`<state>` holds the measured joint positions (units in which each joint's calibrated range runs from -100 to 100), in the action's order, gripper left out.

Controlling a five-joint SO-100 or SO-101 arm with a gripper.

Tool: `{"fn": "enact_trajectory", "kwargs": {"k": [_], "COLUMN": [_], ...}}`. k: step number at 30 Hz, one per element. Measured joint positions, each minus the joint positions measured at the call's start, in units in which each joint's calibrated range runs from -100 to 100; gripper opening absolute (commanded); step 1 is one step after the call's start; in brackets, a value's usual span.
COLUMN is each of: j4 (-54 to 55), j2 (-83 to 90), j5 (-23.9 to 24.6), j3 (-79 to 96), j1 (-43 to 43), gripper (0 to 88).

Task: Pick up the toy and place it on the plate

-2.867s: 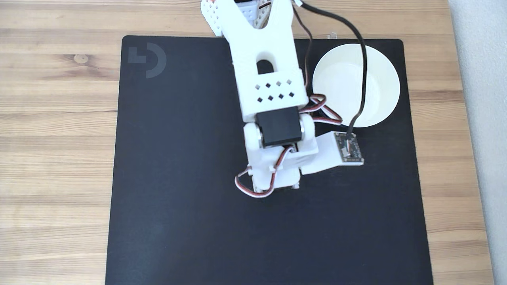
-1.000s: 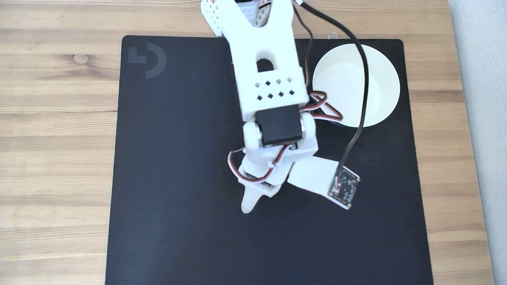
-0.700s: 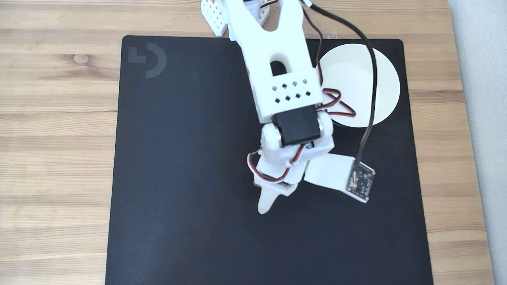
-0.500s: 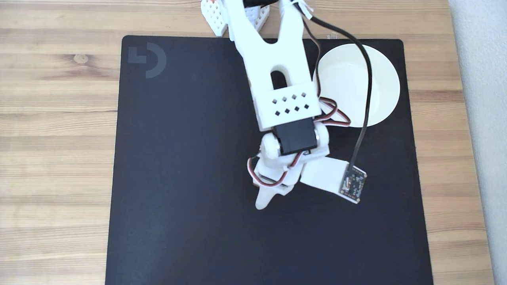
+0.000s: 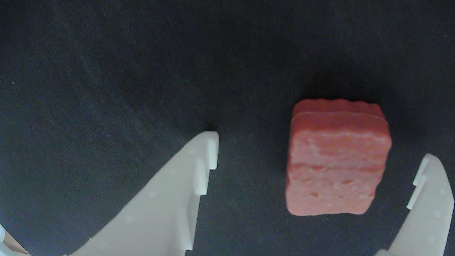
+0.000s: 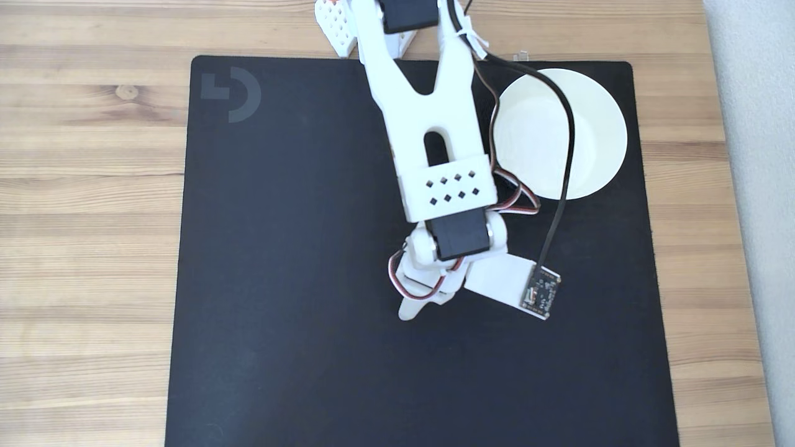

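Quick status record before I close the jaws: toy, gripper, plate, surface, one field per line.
toy: reddish block lying flat on the mat, between the fingers, nearer the right one in the wrist view, touching neither
gripper: open, low over the mat
plate: white dish at the mat's upper right in the fixed view, nothing in it
surface: black mat on a wooden table

A light wooden tabletop with long grain lines and one small knot carries a large black mat (a faint grey logo sits in its upper left corner). Along the right edge runs a pale grey strip. Soft, even daylight.
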<state>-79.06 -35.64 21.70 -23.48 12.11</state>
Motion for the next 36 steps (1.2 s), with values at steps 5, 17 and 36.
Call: {"fn": "enact_trajectory", "kwargs": {"k": [5,17,36], "j4": [0.0,0.59,0.17], "j2": [0.0,0.0,4.41], "j5": [0.0,0.36,0.41], "j3": [0.0,-1.13,-1.23], "j1": [0.0,-1.91,-1.0], "gripper": [37.8,2.2,2.2]}}
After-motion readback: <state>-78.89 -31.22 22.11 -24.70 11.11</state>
